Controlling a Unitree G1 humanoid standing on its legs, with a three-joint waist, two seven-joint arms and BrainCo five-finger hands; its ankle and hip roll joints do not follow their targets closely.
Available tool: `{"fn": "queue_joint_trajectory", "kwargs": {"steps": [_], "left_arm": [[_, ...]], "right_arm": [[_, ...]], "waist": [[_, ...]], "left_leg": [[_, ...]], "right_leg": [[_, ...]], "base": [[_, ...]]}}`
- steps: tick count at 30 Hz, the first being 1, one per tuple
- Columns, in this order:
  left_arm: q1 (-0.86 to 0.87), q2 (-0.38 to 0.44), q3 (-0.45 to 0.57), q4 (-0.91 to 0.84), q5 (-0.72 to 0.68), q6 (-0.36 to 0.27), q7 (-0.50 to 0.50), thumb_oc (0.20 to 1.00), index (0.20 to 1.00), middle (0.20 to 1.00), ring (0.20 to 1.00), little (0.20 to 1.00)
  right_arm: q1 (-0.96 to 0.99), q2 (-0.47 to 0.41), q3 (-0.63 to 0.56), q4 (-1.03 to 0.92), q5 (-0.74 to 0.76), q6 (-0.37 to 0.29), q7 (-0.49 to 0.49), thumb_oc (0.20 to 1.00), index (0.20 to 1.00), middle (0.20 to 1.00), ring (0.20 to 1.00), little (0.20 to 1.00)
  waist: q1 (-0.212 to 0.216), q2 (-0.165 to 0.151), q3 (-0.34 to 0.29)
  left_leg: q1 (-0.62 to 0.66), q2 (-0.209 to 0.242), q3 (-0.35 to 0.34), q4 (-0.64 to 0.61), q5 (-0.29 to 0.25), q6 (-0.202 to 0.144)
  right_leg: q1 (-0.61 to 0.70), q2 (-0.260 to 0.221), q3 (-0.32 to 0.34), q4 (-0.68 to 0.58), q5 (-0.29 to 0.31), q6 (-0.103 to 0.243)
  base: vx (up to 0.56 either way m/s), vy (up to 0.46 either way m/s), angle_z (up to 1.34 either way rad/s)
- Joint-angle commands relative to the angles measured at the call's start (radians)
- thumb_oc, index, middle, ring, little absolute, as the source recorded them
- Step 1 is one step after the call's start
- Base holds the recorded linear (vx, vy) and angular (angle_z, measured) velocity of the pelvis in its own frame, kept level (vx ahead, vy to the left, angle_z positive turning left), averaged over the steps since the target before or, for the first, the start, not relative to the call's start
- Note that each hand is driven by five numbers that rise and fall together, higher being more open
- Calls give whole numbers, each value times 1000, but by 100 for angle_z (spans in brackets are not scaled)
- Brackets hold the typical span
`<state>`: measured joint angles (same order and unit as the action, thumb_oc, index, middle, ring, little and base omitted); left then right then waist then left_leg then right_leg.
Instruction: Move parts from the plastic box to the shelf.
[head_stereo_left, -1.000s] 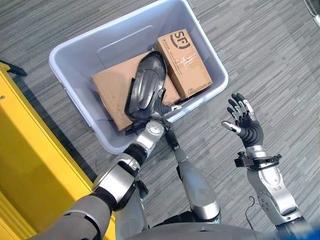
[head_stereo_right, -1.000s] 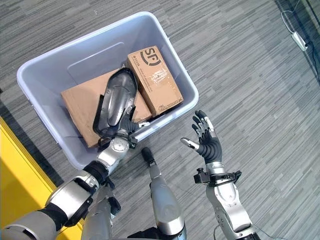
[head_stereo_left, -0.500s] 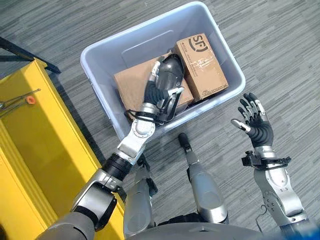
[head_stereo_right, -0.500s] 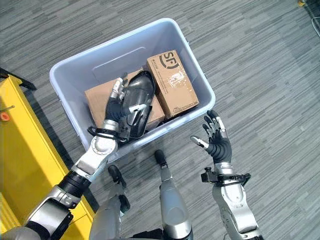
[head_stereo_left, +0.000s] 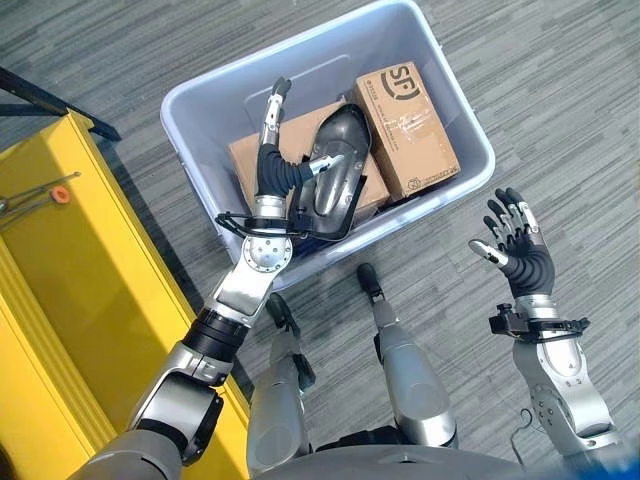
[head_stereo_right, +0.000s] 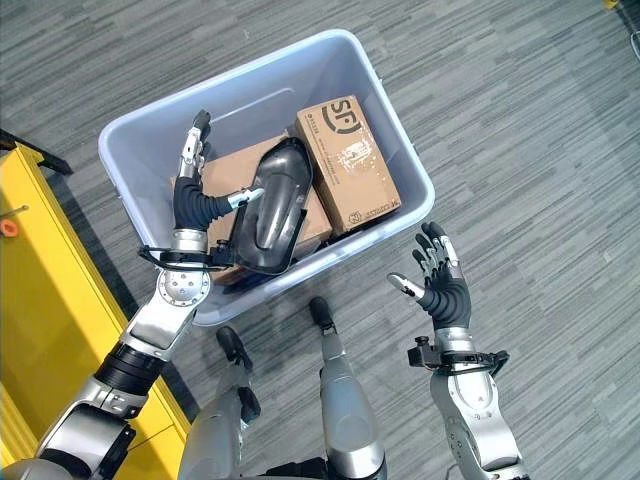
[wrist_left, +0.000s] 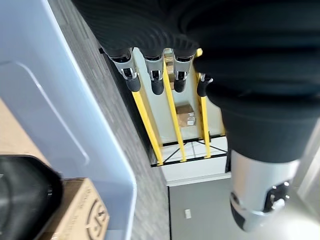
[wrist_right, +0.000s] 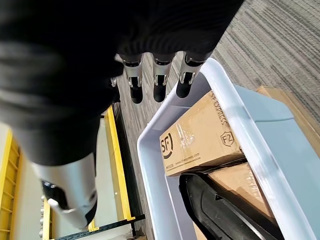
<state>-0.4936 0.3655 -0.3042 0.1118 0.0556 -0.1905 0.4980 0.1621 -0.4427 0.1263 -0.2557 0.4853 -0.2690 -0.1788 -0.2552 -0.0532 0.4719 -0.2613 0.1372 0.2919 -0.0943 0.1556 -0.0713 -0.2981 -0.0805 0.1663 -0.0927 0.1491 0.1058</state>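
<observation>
Plastic box (head_stereo_left: 200, 95), pale grey-blue, sits on grey striped carpet floor (head_stereo_left: 560, 90). Inside lie a large flat cardboard piece (head_stereo_left: 250, 160) on the robot's left side and a smaller sealed cardboard carton (head_stereo_left: 410, 130) on its right side, the two touching along one edge.

Black moulded part (head_stereo_left: 335, 175), a curved shell with its hollow side up, lies tilted on the flat cardboard; its lower end is inside the box's near rim.

Left hand (head_stereo_left: 272, 170) is raised over the box, palm turned toward the part. Fingers (head_stereo_left: 272, 105) stand straight and point up and away from the part, not wrapped on it. Thumb (head_stereo_left: 322, 163) reaches out above the shell's edge. The hand is open, and the thumb does not clamp the part. In the left wrist view the fingers (wrist_left: 154, 80) run straight in a row, with the box wall (wrist_left: 60, 125) and a dark corner of the part (wrist_left: 25, 192) below them.

Right hand (head_stereo_left: 520, 250) hovers over the carpet, outside the box and near its right corner, palm turned inward, fingers spread and relaxed, carrying nothing. The right wrist view shows its straight fingers (wrist_right: 159, 85), the carton (wrist_right: 200, 135), and the part (wrist_right: 220, 210) inside the box rim (wrist_right: 240, 125).

Yellow shelf (head_stereo_left: 60, 300) stands on the robot's left, beside the box but apart from it. A thin tool with an orange end (head_stereo_left: 60, 195) lies on its top surface.
</observation>
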Motion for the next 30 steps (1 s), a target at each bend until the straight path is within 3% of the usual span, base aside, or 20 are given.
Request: {"fn": "queue_joint_trajectory", "kwargs": {"steps": [1, 7, 15, 17, 30], "left_arm": [[-75, 46, 39, 73, 80, -5, 51, 1000, 1000, 1000, 1000, 1000], [-94, 52, 65, 161, 128, 53, 95, 1000, 1000, 1000, 1000, 1000], [-113, 29, 80, 293, 77, 84, 119, 1000, 1000, 1000, 1000, 1000], [-156, 15, 60, 401, 67, 106, 133, 1000, 1000, 1000, 1000, 1000], [-302, -41, -23, 685, 10, 128, 152, 1000, 1000, 1000, 1000, 1000]], "right_arm": [[26, -1, -90, -79, -2, -67, 5, 1000, 1000, 1000, 1000, 1000], [13, -2, -85, -69, -8, -61, -11, 1000, 1000, 1000, 1000, 1000], [-2, -4, -67, -67, -12, -50, -19, 1000, 1000, 1000, 1000, 1000], [-9, -10, -56, -74, -8, -54, -22, 1000, 1000, 1000, 1000, 1000], [-22, -34, -17, -80, 3, -77, -33, 1000, 1000, 1000, 1000, 1000]], "waist": [[9, -18, -11], [6, -20, 2], [-3, -18, 20], [-11, -19, 27], [-38, -20, 48]], "left_leg": [[78, 43, -21, 37, -80, -57], [58, 41, -20, 40, -75, -57], [40, 38, -10, 38, -72, -57], [30, 37, -4, 42, -72, -58], [-12, 34, 6, 54, -69, -60]], "right_leg": [[-75, -100, -50, 87, -15, 81], [-96, -95, -49, 92, -11, 79], [-127, -90, -43, 100, -6, 77], [-142, -85, -38, 108, -8, 76], [-199, -69, -24, 131, -6, 74]], "base": [[0, 0, 0], [0, 0, 0], [1, 2, -1], [4, 5, -4], [1, -1, -1]]}}
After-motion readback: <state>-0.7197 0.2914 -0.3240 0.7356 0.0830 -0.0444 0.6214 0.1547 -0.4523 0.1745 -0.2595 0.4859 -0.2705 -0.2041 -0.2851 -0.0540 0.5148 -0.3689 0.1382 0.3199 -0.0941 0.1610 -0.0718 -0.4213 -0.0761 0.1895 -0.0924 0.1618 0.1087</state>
